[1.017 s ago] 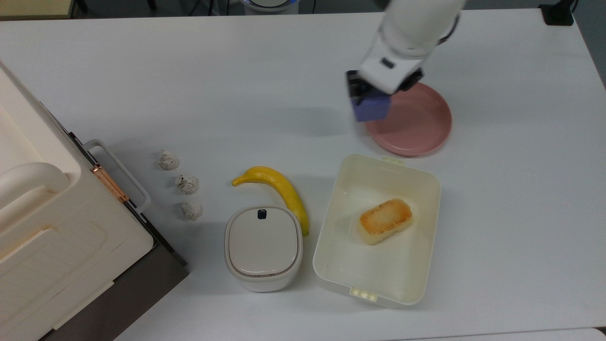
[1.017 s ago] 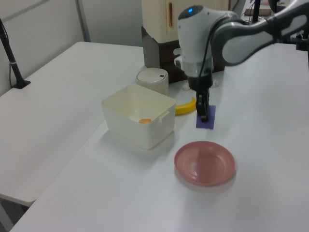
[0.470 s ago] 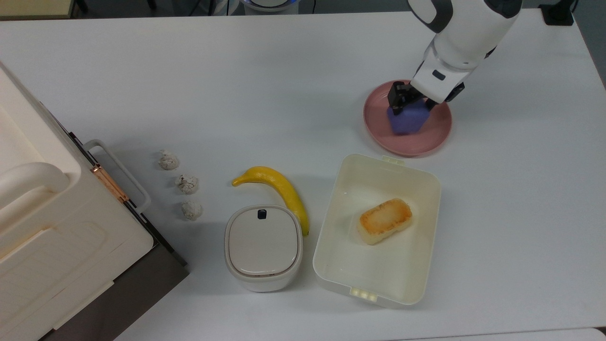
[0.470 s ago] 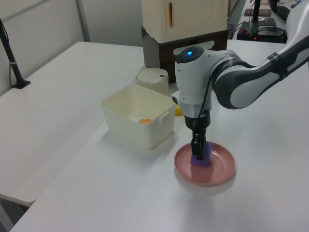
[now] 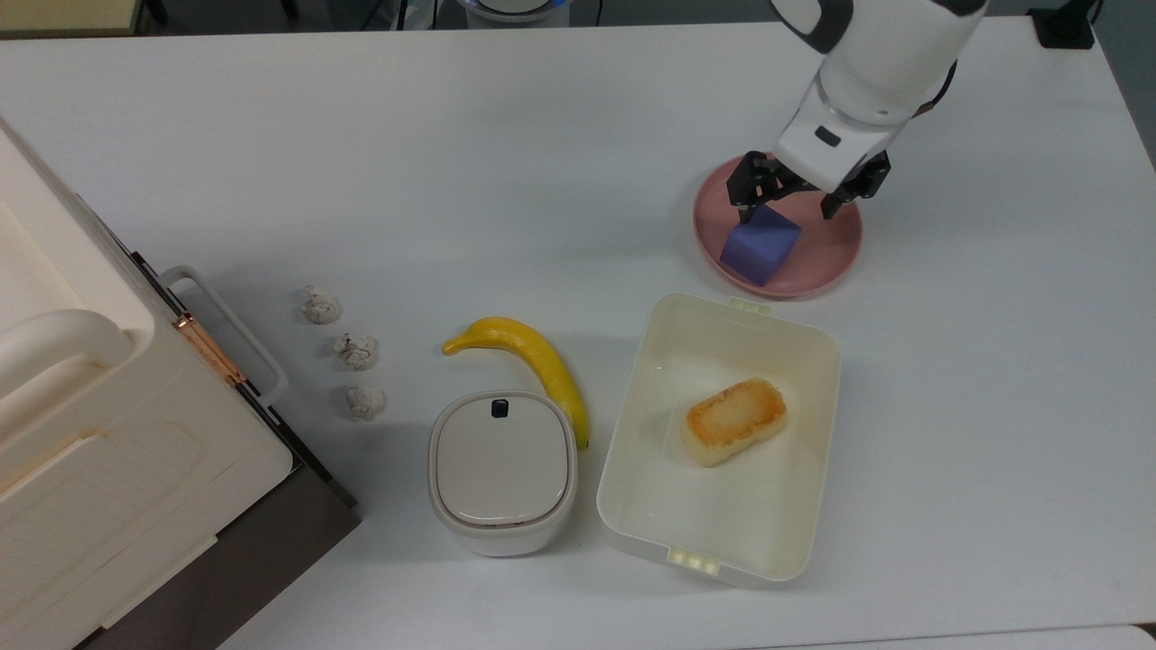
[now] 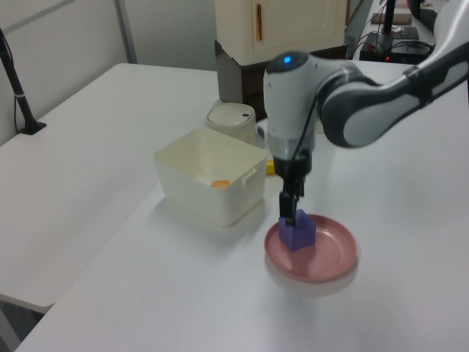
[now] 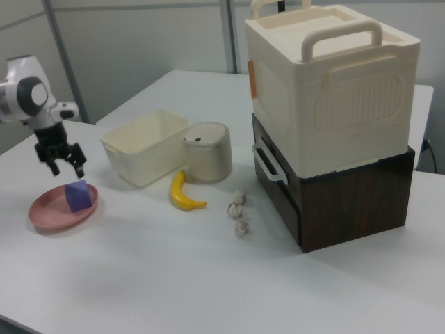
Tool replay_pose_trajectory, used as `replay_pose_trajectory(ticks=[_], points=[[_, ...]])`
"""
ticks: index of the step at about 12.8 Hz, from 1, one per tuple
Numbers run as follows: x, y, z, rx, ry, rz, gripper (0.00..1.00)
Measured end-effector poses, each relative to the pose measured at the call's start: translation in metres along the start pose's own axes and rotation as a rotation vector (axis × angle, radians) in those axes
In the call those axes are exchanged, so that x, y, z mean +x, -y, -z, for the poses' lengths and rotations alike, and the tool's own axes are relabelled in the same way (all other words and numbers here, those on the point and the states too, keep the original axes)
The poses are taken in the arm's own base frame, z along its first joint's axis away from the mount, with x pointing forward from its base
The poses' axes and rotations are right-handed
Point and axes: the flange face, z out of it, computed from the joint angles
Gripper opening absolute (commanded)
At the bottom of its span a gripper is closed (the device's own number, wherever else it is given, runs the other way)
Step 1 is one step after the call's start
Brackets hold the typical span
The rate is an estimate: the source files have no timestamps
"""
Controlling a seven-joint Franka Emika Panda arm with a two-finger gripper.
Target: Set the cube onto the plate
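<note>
Top view is showing me my gripper (image 5: 787, 205) hanging wide open, holding nothing, over the cube (image 5: 759, 251) on the plate (image 5: 826, 253).

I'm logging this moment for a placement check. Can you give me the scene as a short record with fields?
cube: blue-purple cube resting on the plate, toward the top view's lower left of it
plate: pink plate on the white table
gripper: gripper open, just above the cube, not gripping it
container: cream box holding a toasted bread piece
nearby: banana, lidded pot
task state: cube appears placed
</note>
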Motion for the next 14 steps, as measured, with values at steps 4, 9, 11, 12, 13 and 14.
replay_pose_trajectory(ticks=[4,9,11,12,13,14], points=[[0.021,-0.115,0.072,0.029,-0.070,-0.122,1.00],[0.012,-0.279,0.116,0.023,-0.061,-0.261,1.00],[0.000,-0.323,0.127,0.021,-0.044,-0.321,1.00],[-0.011,-0.345,0.135,0.021,-0.026,-0.349,1.00],[-0.016,-0.355,0.141,0.022,-0.024,-0.363,1.00],[-0.020,-0.362,0.145,0.023,-0.026,-0.375,1.00]])
